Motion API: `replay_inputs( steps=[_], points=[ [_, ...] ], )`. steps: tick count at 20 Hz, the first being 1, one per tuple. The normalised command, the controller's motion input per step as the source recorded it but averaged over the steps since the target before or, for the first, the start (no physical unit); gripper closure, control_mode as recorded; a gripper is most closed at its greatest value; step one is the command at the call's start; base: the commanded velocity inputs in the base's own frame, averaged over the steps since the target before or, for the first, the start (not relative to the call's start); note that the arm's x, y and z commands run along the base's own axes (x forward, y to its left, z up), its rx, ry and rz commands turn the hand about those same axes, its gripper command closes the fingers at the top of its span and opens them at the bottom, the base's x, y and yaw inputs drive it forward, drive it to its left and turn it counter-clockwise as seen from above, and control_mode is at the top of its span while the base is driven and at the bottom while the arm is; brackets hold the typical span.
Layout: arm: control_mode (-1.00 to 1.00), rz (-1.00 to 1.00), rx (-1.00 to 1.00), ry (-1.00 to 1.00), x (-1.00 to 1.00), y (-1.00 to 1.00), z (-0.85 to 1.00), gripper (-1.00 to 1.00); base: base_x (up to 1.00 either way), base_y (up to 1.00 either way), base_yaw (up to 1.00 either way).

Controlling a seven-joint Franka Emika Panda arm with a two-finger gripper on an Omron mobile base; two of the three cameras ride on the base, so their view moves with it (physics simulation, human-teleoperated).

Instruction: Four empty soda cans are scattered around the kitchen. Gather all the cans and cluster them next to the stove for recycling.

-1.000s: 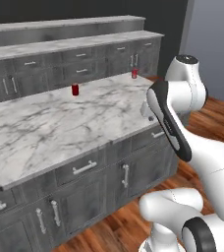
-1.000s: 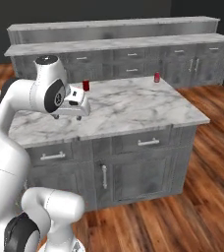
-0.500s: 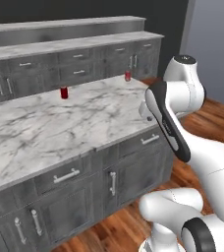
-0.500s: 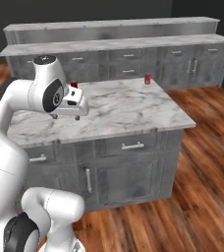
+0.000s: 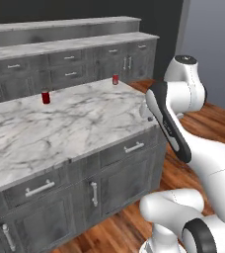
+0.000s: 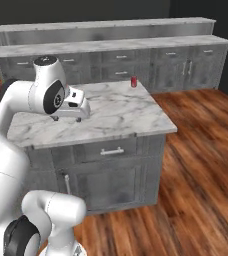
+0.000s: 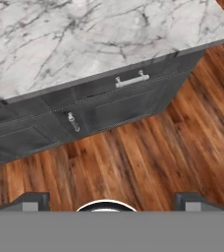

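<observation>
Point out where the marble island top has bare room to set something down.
Most of the grey-veined marble island top is bare: the whole near half up to the front edge above the grey drawers, and the middle. Only the far edge is occupied: one small red soda can at far left, another red can at the far right corner.

island top (image 5: 85,123): polished veined marble | cabinets (image 7: 124,103): matt grey wood | floor (image 6: 201,165): glossy wood planks
</observation>
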Motion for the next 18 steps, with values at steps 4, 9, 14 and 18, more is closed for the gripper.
replay_inputs(
  steps=[4,9,14,18],
  points=[
    [1.00,0.00,0.00,0.00,0.00,0.00,0.00,-1.00,0.27,-0.52,0.01],
    [1.00,0.00,0.00,0.00,0.00,0.00,0.00,-1.00,0.25,-0.52,0.02],
    [1.00,0.00,0.00,0.00,0.00,0.00,0.00,-1.00,0.24,-0.52,0.03],
    [1.00,0.00,0.00,0.00,0.00,0.00,0.00,-1.00,0.24,-0.52,0.02]
  ],
)
